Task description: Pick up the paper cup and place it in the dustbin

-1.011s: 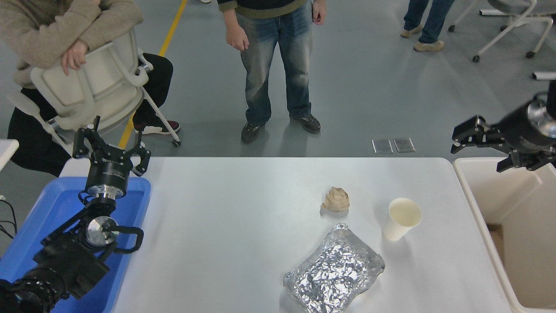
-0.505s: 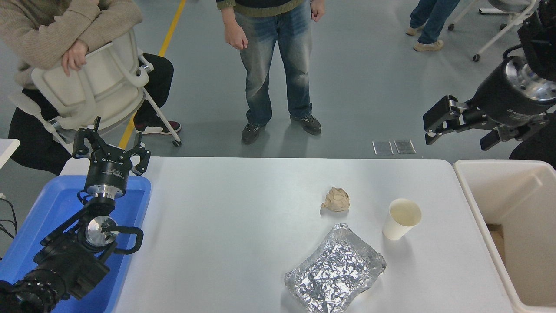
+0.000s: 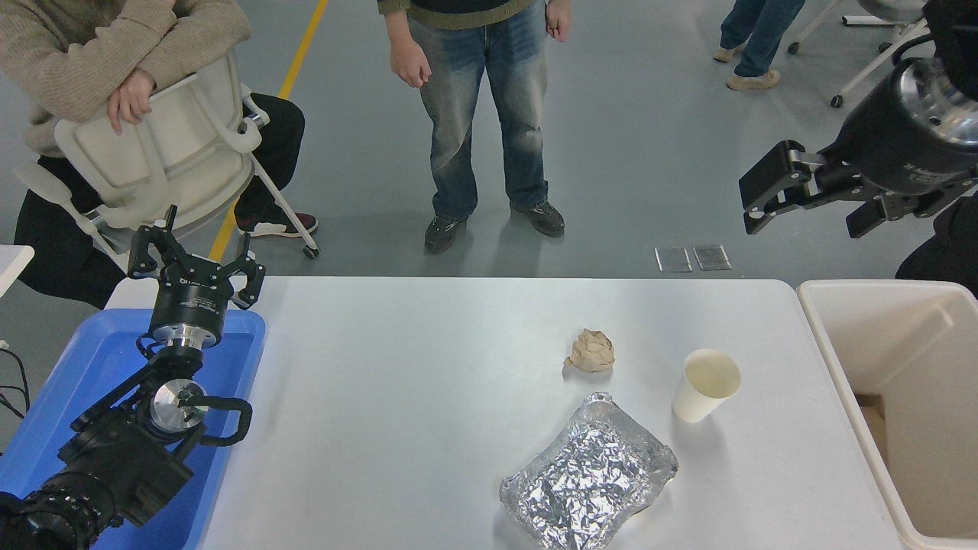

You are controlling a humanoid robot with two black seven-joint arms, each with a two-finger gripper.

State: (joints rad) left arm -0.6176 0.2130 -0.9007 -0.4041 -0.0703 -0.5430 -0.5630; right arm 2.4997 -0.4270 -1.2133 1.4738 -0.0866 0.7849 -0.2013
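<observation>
The right gripper [image 3: 810,202], upper right, is spread wide and empty. Bumping the paper cup [image 3: 707,385] could tip it over.

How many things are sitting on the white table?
3. The paper cup stands upright toward the right side, the crumpled paper ball lies just left of it and farther back, and the foil tray sits nearest the camera.
</observation>
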